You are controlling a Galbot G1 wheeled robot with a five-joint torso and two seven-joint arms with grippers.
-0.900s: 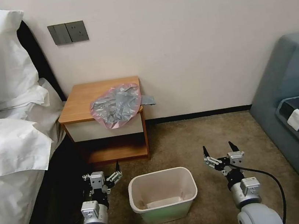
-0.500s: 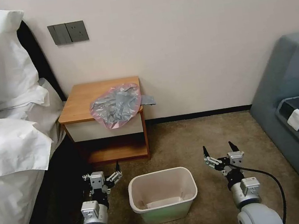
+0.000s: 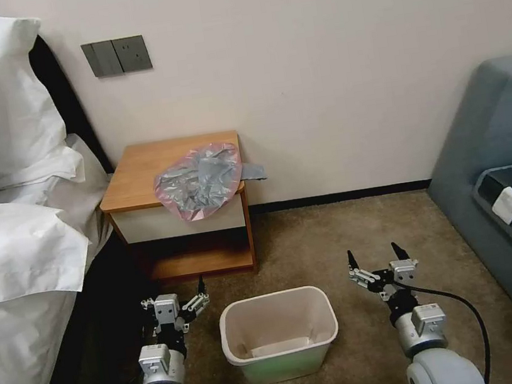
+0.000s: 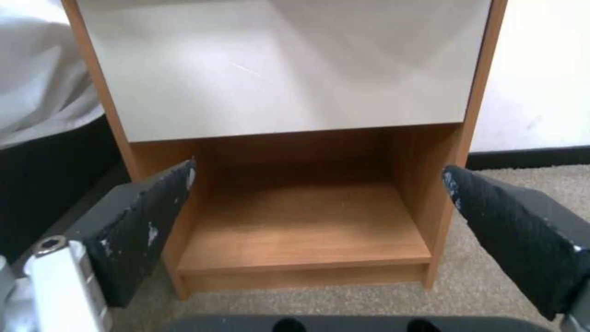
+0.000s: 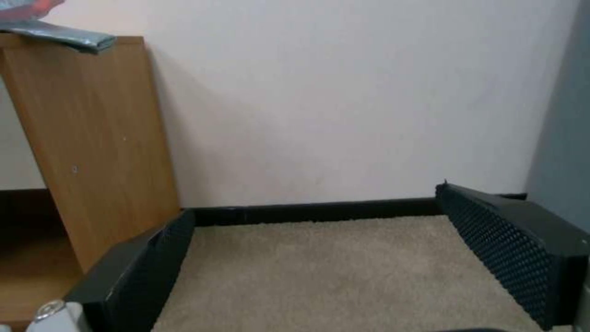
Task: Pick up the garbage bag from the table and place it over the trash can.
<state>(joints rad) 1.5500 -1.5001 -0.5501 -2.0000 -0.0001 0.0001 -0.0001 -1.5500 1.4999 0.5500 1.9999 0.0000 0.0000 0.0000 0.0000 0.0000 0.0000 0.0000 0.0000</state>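
While nothing is gripped yet, step judged as the opening reach. Table point(image 3: 157, 168) against the wall, well beyond the arms. Trash can point(image 3: 280, 330) on carpet, between the grippers. Garbage bag point(image 3: 199, 179) crumpled on the tabletop's right front corner, overhanging. Left gripper point(image 3: 178, 297) and right gripper point(image 3: 375, 260) low, spread wide, empty. Next: probably lifting to tabletop height, pinching the bag's edge.

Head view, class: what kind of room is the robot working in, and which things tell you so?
Most likely a hotel-style bedroom: a bed with white linen, a wooden nightstand beside it, and a small trash can on carpet.
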